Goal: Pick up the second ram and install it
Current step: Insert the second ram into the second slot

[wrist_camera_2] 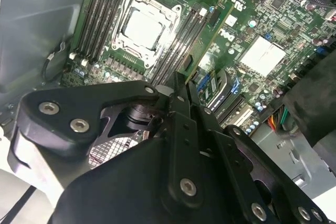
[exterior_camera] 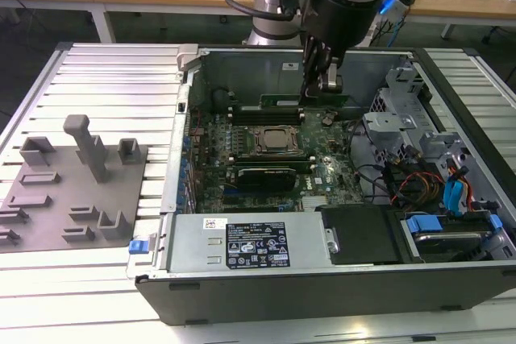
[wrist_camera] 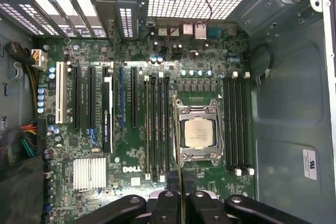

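My gripper [exterior_camera: 316, 86] hangs over the open computer case, shut on the second ram [exterior_camera: 304, 102], a long green stick held level just above the motherboard's back half. In the first wrist view the ram [wrist_camera: 177, 145] shows edge-on as a thin line running out from between the fingers of the gripper [wrist_camera: 181, 196], over the slots [wrist_camera: 157, 129] beside the CPU socket [wrist_camera: 198, 132]. The second wrist view has the gripper [wrist_camera_2: 181, 83] clamped on the ram [wrist_camera_2: 212, 36], which slants over the board beyond the slots next to the socket [wrist_camera_2: 142, 27].
A black card [exterior_camera: 262, 175] stands in the board in front of the socket [exterior_camera: 274, 141]. The power supply [exterior_camera: 250, 243] lies along the case front, with drive bays and cables [exterior_camera: 435, 175] at the exterior view's right. A grey fixture plate [exterior_camera: 72, 191] with blocks lies outside at the exterior view's left.
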Robot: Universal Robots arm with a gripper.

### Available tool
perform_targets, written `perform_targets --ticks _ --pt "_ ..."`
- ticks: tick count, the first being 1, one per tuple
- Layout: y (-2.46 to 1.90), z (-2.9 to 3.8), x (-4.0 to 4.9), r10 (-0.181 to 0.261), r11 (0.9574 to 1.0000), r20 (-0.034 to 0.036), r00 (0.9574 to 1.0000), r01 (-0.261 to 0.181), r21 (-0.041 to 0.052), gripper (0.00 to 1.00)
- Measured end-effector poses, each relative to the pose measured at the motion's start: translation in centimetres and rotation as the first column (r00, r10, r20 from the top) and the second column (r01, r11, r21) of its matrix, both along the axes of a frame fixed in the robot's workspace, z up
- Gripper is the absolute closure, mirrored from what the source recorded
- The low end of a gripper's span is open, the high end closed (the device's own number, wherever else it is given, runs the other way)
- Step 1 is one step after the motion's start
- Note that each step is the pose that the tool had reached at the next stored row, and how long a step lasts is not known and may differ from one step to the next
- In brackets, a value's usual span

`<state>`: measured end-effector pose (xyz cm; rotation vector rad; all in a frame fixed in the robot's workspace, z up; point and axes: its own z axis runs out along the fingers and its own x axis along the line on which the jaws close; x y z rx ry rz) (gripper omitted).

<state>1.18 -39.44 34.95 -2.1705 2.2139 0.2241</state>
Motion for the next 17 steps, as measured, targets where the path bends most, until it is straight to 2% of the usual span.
perform_targets --ticks 17 --pt "0.00 -1.08 0.00 0.000 1.0000 0.0000 1.0000 0.000 -0.0001 0.86"
